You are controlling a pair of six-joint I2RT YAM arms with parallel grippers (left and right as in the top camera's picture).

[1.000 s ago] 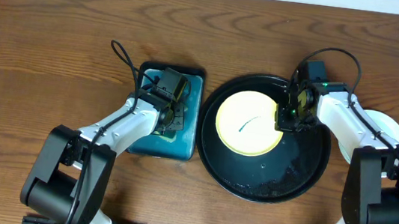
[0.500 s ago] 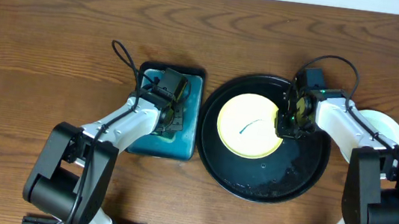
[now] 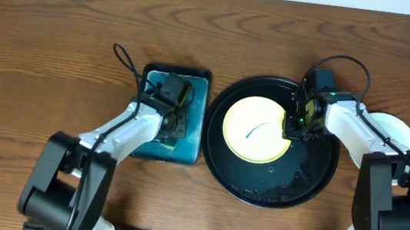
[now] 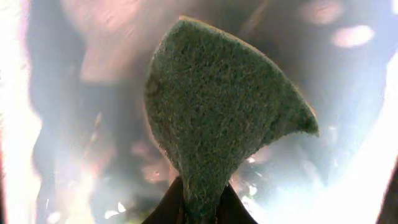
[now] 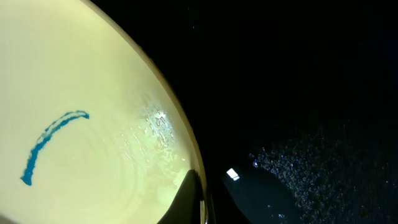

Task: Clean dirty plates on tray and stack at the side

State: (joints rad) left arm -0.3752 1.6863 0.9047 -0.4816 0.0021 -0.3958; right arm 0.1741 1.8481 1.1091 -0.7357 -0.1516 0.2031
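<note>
Scrub prep: pale yellow round plastic plate [image 3: 242,139] lies in large round black tray [image 3: 314,175], right end effector [image 3: 296,126] pinching its rim. Left of tray, left end effector [image 4: 199,208] pinches green sponge [image 4: 217,118]. Next: sponge onto plate.

Left arm [image 3: 122,130] and right arm [image 3: 358,131]: white shells on the links, chunky black housings at the base joints [image 3: 65,184]. Black wrist modules [image 3: 175,90], each with a thin black cable [image 3: 123,55] looping off it; small green LED [image 3: 333,88] on the right one
</note>
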